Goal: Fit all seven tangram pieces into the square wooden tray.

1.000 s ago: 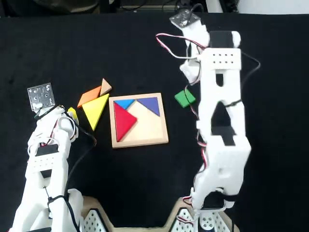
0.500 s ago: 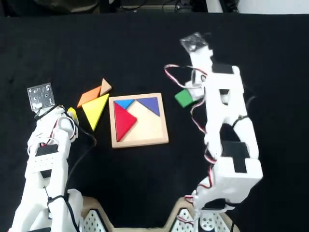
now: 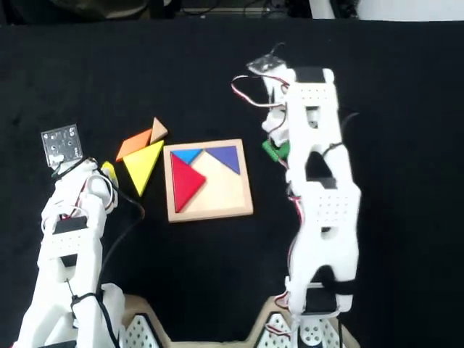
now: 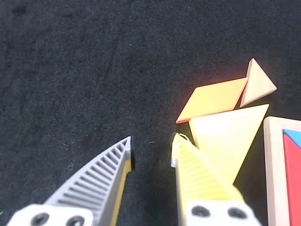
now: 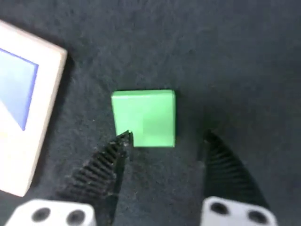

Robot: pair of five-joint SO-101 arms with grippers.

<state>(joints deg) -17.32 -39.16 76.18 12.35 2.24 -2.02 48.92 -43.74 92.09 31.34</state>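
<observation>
The right gripper (image 5: 166, 137) is spread wide and holds nothing. One black toothed finger (image 5: 106, 162) is at a near corner of the flat green square piece (image 5: 143, 117), the other off its opposite side, so the jaws straddle it. This looks like the line-up for a pinch across the square's parallel edges. The square lies flat on the black table cloth (image 5: 235, 56), just beside the square wooden tray (image 5: 28, 141) but outside its rim.

In the high view the right arm is stretched forward along the tray's side, wrist bent down over the square. The tray holds a red triangle (image 3: 186, 181), a small light-blue triangle (image 3: 187, 154) and an indigo triangle (image 3: 226, 156), packed to one side and leaving bare wood for the rest.

Past the tray's left side, a large yellow triangle (image 4: 225, 136), an orange parallelogram (image 4: 214, 99) and a small tan triangle (image 4: 258, 84) lie clustered on the cloth. The left gripper (image 4: 153, 141) is parted and empty, its yellow finger right at the yellow triangle, with the left arm folded low.
</observation>
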